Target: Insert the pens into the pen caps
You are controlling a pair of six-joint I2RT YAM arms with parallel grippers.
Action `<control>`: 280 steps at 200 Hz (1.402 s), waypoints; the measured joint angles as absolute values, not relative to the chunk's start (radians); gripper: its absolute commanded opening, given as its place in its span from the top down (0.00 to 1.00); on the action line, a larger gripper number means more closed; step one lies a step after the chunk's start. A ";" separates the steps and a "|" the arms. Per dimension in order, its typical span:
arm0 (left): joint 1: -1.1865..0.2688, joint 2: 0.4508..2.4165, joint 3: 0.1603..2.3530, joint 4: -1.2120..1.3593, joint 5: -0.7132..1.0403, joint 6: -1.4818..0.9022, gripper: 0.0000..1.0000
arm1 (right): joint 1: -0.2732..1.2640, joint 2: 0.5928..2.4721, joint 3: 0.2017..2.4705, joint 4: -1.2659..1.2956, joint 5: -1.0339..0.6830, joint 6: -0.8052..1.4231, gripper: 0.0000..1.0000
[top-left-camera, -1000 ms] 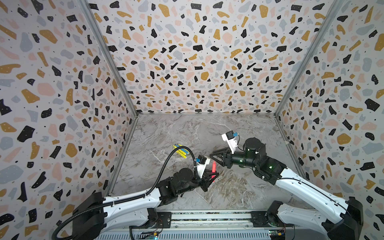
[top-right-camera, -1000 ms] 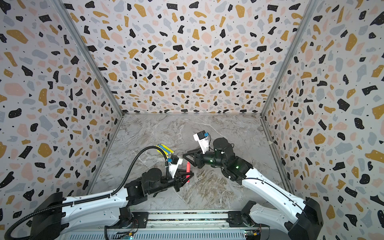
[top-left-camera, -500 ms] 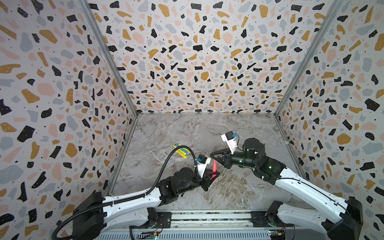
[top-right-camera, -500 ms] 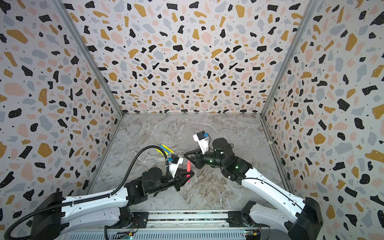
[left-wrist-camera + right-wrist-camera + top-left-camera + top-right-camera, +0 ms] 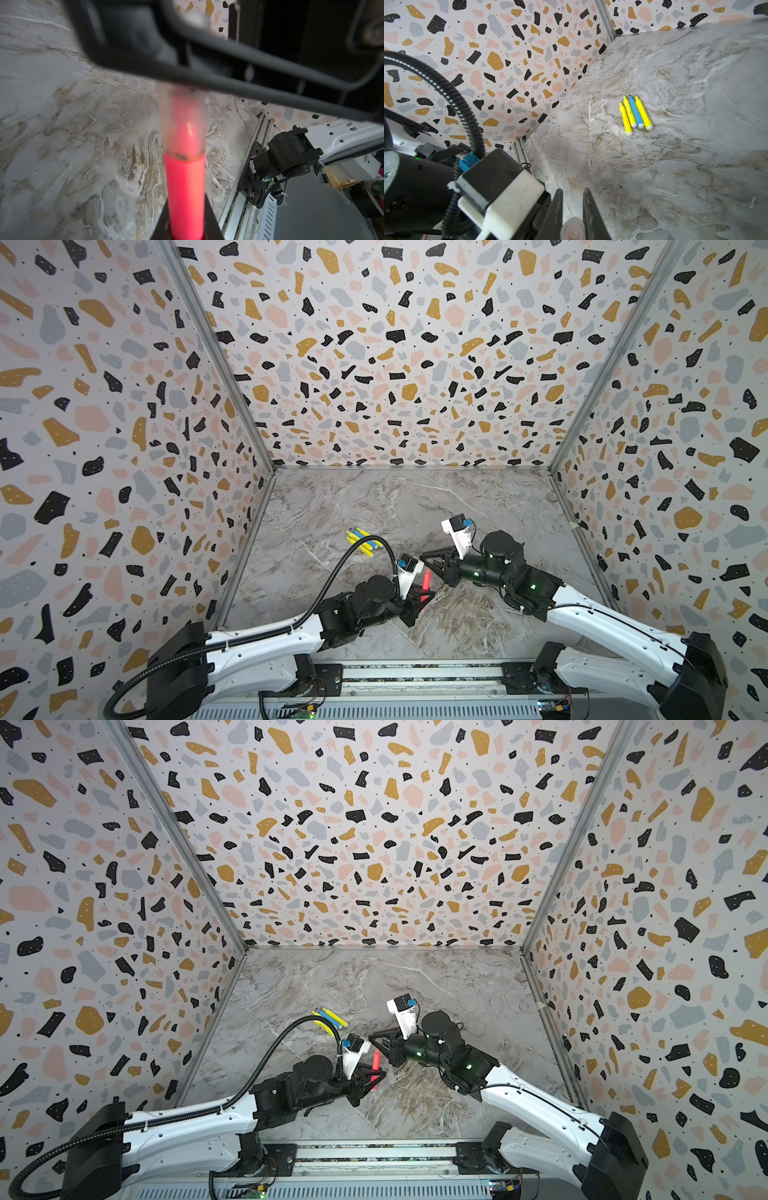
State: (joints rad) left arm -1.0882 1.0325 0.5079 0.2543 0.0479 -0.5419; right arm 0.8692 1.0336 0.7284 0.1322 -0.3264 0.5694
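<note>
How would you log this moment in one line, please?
left gripper: holds pink pen | right gripper: grips clear cap | cap: over tip

A back wall [image 5: 395,364] and two side walls [image 5: 83,448] box in the bench [image 5: 415,506]. All three carry a pale terrazzo print with black, ochre, pink and grey-blue chips. Bare metal corner posts [image 5: 218,356] run where the walls meet. The bench top is a grey marble-look sheet with white veins, brownish streaks and paler patches. A metal rail [image 5: 415,674] lines its near edge in both top views. The light is soft and even, leaving a faint sheen on the bench top
</note>
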 measured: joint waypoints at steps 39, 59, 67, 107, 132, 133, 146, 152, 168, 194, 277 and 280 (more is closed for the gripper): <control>-1.041 1.031 0.508 0.266 0.138 -0.546 1.00 | 0.894 1.021 0.689 0.197 -0.269 0.588 1.00; -1.022 1.024 0.508 0.270 0.173 -0.547 1.00 | 0.908 1.020 0.672 0.243 -0.241 0.599 1.00; -1.015 1.022 0.508 0.270 0.185 -0.547 1.00 | 0.915 1.020 0.667 0.258 -0.230 0.604 1.00; -0.987 1.016 0.508 0.262 0.239 -0.546 1.00 | 0.941 1.019 0.640 0.312 -0.186 0.618 1.00; -0.975 1.003 0.508 0.247 0.269 -0.546 1.00 | 0.956 1.013 0.615 0.353 -0.166 0.636 1.00; -0.974 1.002 0.508 0.246 0.270 -0.546 1.00 | 0.956 1.013 0.614 0.355 -0.166 0.636 1.00; -0.968 0.996 0.508 0.245 0.285 -0.545 1.00 | 0.965 1.007 0.603 0.376 -0.155 0.647 1.00; -0.966 0.994 0.508 0.245 0.290 -0.543 1.00 | 0.969 1.007 0.601 0.382 -0.147 0.650 1.00; -0.960 0.988 0.508 0.245 0.298 -0.542 1.00 | 0.978 1.007 0.596 0.398 -0.131 0.656 1.00; -0.943 0.984 0.508 0.246 0.327 -0.542 1.00 | 0.989 1.007 0.587 0.421 -0.110 0.666 1.00; -0.910 0.971 0.506 0.243 0.368 -0.542 1.00 | 1.018 1.035 0.606 0.443 -0.054 0.675 1.00; -0.909 0.971 0.506 0.243 0.369 -0.540 1.00 | 1.018 1.035 0.612 0.431 -0.052 0.672 1.00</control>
State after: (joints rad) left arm -0.9092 0.9707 0.5064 0.2432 0.3691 -0.5404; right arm 1.0176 1.0348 0.6117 0.4313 -0.0525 0.6716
